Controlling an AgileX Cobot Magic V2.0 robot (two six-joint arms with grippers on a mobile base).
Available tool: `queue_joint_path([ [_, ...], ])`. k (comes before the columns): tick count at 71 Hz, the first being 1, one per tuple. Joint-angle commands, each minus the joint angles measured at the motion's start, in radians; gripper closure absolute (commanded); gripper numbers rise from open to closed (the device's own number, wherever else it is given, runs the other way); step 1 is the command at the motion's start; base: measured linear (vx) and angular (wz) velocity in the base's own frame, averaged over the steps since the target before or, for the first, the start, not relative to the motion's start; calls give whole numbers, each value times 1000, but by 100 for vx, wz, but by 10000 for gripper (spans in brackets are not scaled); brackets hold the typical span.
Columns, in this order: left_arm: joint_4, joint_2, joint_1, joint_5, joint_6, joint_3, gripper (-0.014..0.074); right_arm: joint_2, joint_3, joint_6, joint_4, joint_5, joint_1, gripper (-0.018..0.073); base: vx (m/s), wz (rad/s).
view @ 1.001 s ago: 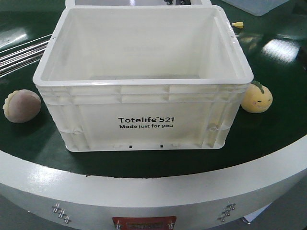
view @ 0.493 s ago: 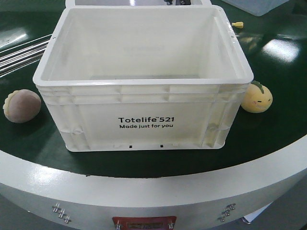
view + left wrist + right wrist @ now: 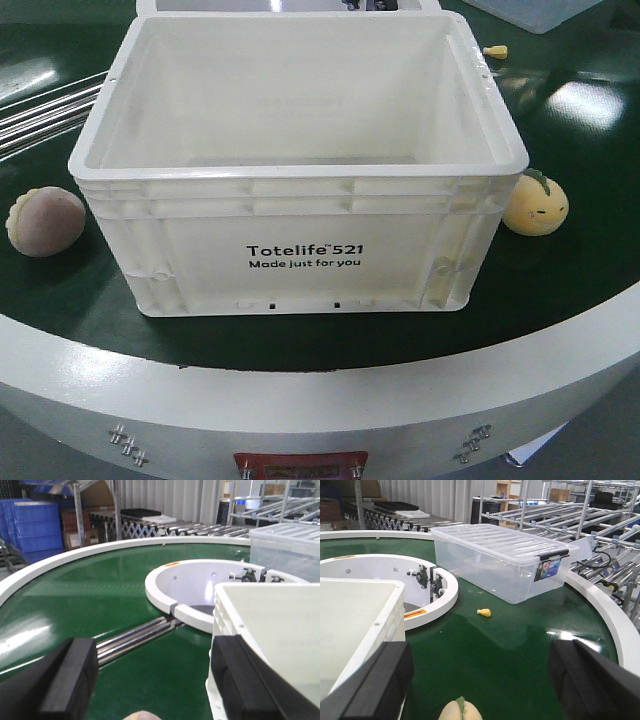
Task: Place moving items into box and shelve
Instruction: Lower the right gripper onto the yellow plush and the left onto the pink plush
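The white box [image 3: 300, 215], printed "Totelife 521", stands empty on the green belt. One of the moving items, a pinkish-brown plush [image 3: 45, 222], lies on the belt left of it. A yellow-orange plush with a leaf [image 3: 535, 203] rests on the belt right of the box. Neither gripper shows in the front view. In the left wrist view my left gripper [image 3: 152, 680] is open above the belt, with the top of the pinkish plush [image 3: 142, 715] just below it and the box [image 3: 270, 625] at its right. My right gripper [image 3: 480, 680] is open, with the yellow plush [image 3: 460, 711] just below it and the box [image 3: 355, 605] at its left.
A clear lidded bin [image 3: 500, 560] and a small yellow object [image 3: 484, 612] sit on the belt behind the box. A white inner ring [image 3: 165, 587] and metal rods [image 3: 135, 637] lie to the back left. Blue bins [image 3: 35, 525] and roller racks [image 3: 600, 525] stand beyond the belt's white outer rim [image 3: 320, 400].
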Motion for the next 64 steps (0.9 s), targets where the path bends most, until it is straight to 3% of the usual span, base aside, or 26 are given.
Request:
queue_joint_path([
  [1, -2, 43, 3, -109, -4, -67, 21, 37, -85, -5, -8, -54, 0, -34, 0, 0],
  [27, -2, 378, 3, -52, -6, -306, 21, 356, -405, -5, 16, 70, 0, -34, 0, 0],
  [64, -2, 508, 3, -38, -3, -315, 21, 771, -423, -5, 78, 90, 0, -34, 0, 0],
])
